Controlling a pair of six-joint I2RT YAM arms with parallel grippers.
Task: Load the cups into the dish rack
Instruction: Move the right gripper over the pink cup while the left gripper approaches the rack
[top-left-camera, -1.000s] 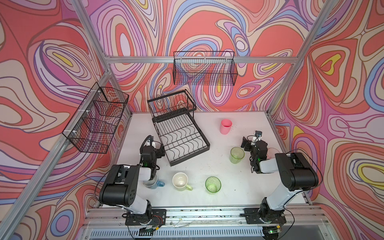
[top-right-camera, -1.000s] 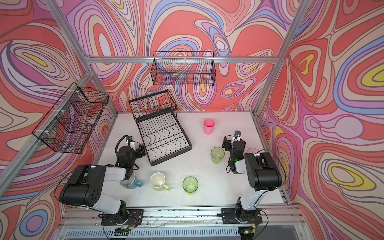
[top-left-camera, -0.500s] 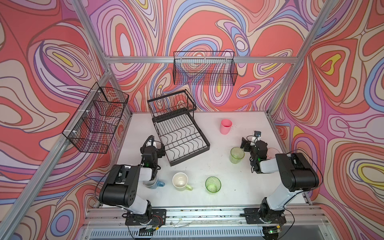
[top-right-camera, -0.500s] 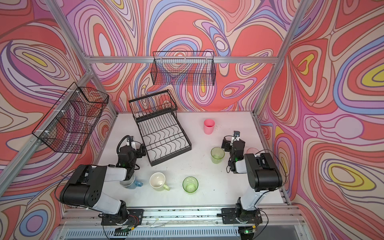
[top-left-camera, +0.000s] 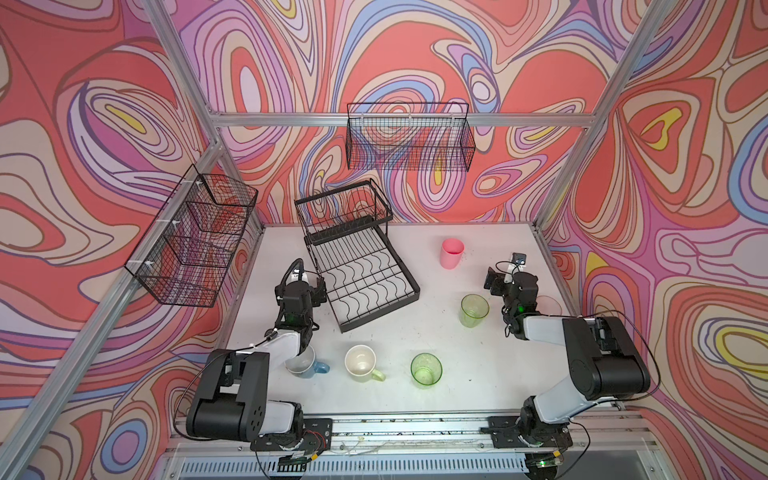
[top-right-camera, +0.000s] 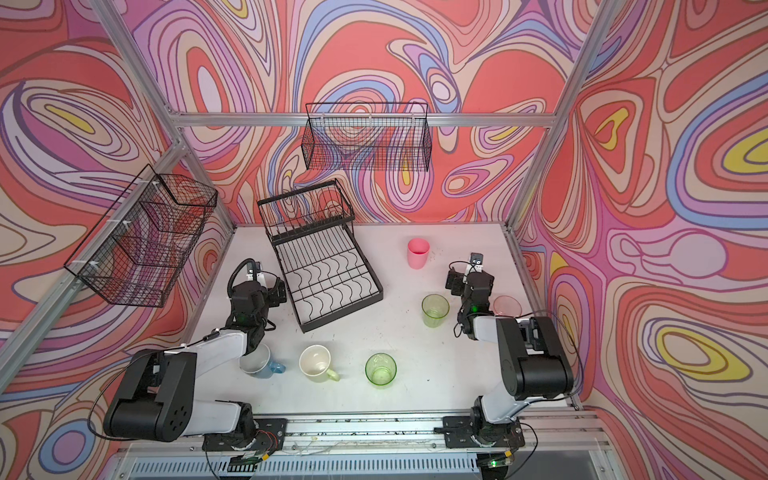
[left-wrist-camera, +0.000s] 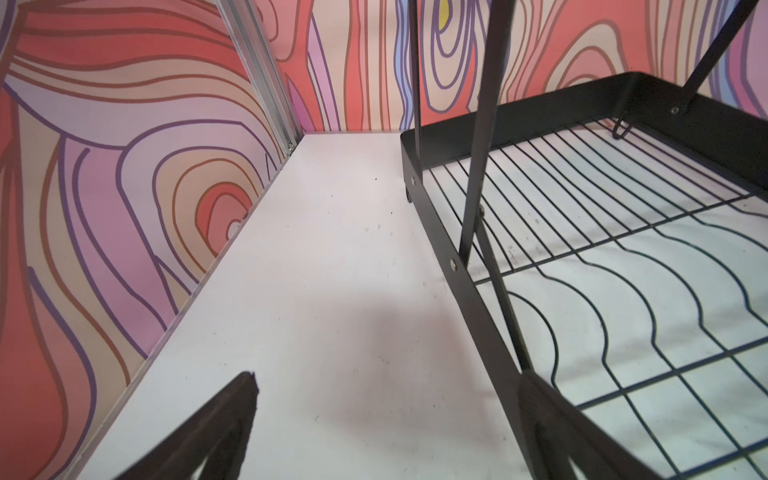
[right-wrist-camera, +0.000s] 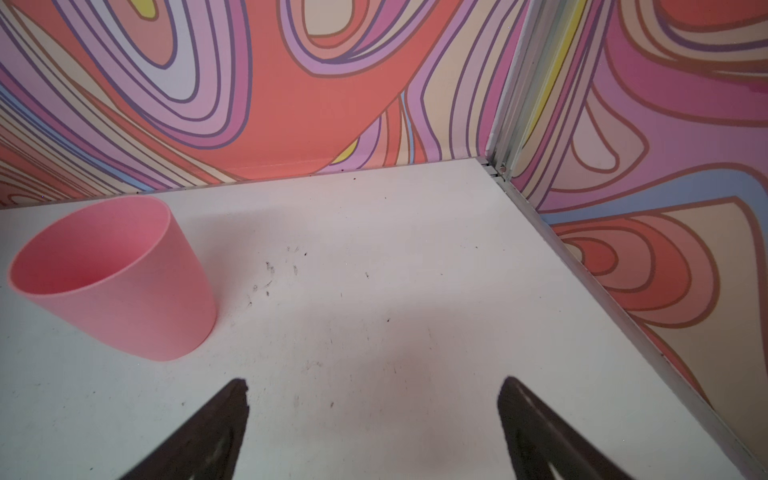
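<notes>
Black wire forms the dish rack (top-left-camera: 361, 282), which sits skewed on the white table (top-left-camera: 449, 345) toward the back left in both top views, its raised upper basket on the side nearest the back wall. All six cups stand upright on the table outside it. The opaque pink tumbler (top-left-camera: 451, 253) is right of the rack, toward the back. A clear green tumbler (top-left-camera: 473, 309) stands nearer the front, just beside the right arm (top-left-camera: 582, 345). The clear pink tumbler (top-right-camera: 507, 306) shows partly behind that arm, near the right wall. Along the front stand the blue mug (top-left-camera: 305, 365), partly under the left arm (top-left-camera: 286, 343), the pale yellow-green mug (top-left-camera: 361, 363) and a second clear green tumbler (top-left-camera: 426, 370). The left gripper (top-left-camera: 319, 288) hangs just beside the rack's left rim. The right gripper (top-left-camera: 495, 281) hangs between the opaque pink tumbler and the nearer green one, apart from both.

From the left wrist, the left gripper's jaws are spread wide with bare table between them. One finger (left-wrist-camera: 548, 419) overlaps the rack's side rim, and I cannot tell whether it touches. The lower tray's wavy wires lie just beyond.

From the right wrist, the right gripper's jaws are likewise spread wide over bare table. The opaque pink tumbler stands upright ahead and off to one side, apart from both fingers, with the table's back corner beyond.
</notes>
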